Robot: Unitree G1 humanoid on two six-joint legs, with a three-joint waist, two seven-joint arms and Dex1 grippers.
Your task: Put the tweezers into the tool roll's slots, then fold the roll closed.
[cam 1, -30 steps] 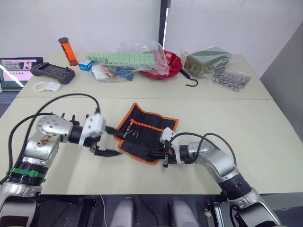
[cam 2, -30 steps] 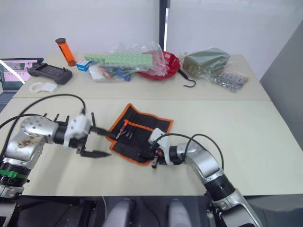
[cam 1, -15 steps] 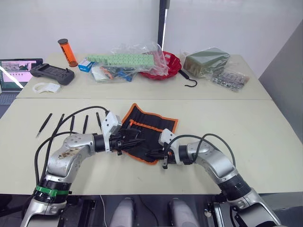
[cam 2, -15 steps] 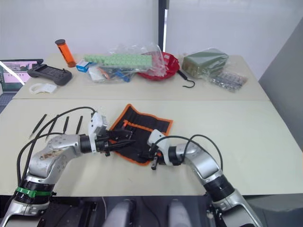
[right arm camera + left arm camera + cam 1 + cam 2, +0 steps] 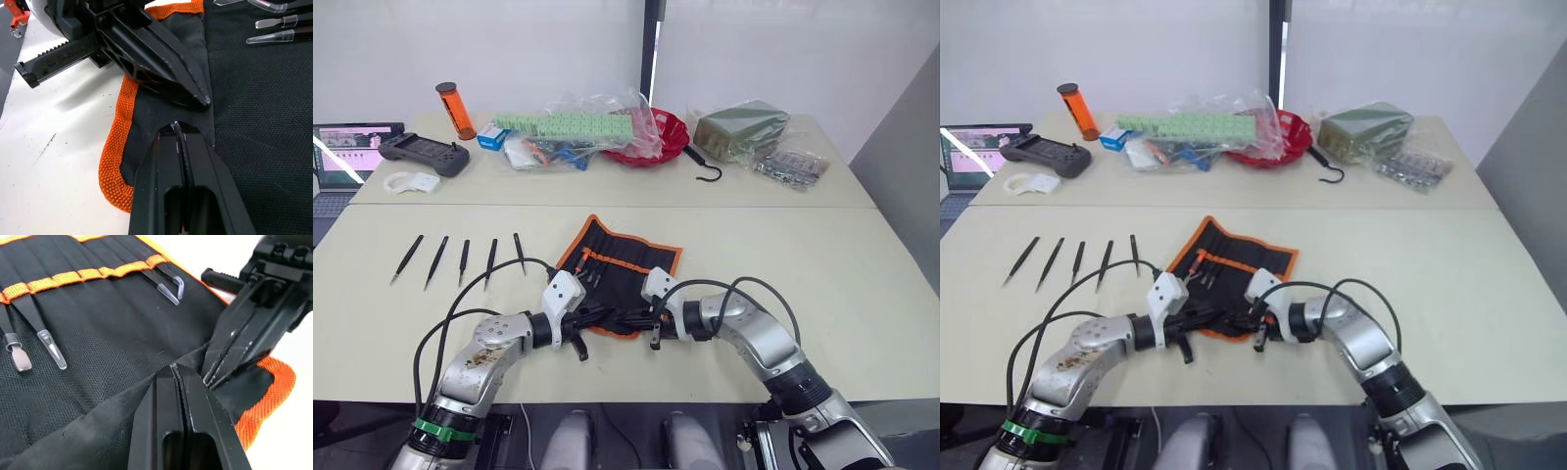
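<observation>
Five tweezers (image 5: 462,258) lie in a row on the near table (image 5: 862,284), well to the left of the tool roll (image 5: 619,274) and apart from it, none of them in its slots (image 5: 88,273); the roll lies open and unfolded on the table, its orange-trimmed near edge toward the robot; both grippers meet at that near edge, tip to tip; the left gripper (image 5: 178,377) is clenched on a pinch of the roll's black fabric, which rises in a small ridge at its fingertips; the right gripper (image 5: 178,132) is likewise closed on the fabric just inside the orange border, with the other gripper's tips almost touching it; a few capped tools sit tucked under the orange band inside the roll; on the far table stand an orange cylinder (image 5: 454,108), a red bowl (image 5: 656,137) among plastic bags, a black hook (image 5: 707,166), and a black controller (image 5: 423,153) beside a laptop (image 5: 337,157).
</observation>
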